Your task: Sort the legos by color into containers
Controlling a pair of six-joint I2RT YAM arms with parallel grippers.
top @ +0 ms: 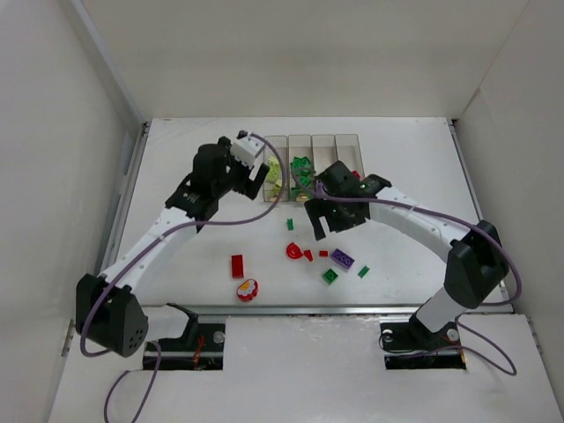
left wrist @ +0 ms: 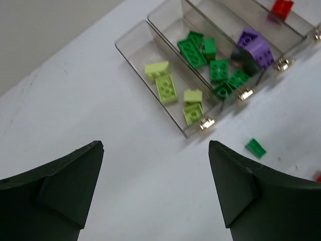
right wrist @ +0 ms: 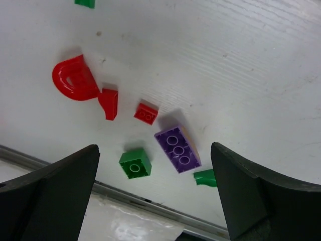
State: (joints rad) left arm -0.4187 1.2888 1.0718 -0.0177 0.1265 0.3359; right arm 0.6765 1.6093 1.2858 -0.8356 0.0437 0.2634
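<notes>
Left gripper [left wrist: 155, 148]: jaws apart, empty, over table [left wrist: 85, 100] beside containers [left wrist: 131, 44]. Right gripper [right wrist: 154, 147]: jaws apart, empty, above loose legos [right wrist: 146, 114]. Containers hold yellow-green bricks [left wrist: 165, 88], green bricks [left wrist: 191, 50], purple bricks [left wrist: 257, 45], red brick [left wrist: 281, 7], one colour per bin. Loose on table: purple brick [right wrist: 177, 149], red arch [right wrist: 75, 79], green cube [right wrist: 135, 163].

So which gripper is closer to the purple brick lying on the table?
Right. The right gripper hangs open close to the purple brick, which shows between its fingers. The left gripper is farther off, open, by the row of bins.
</notes>
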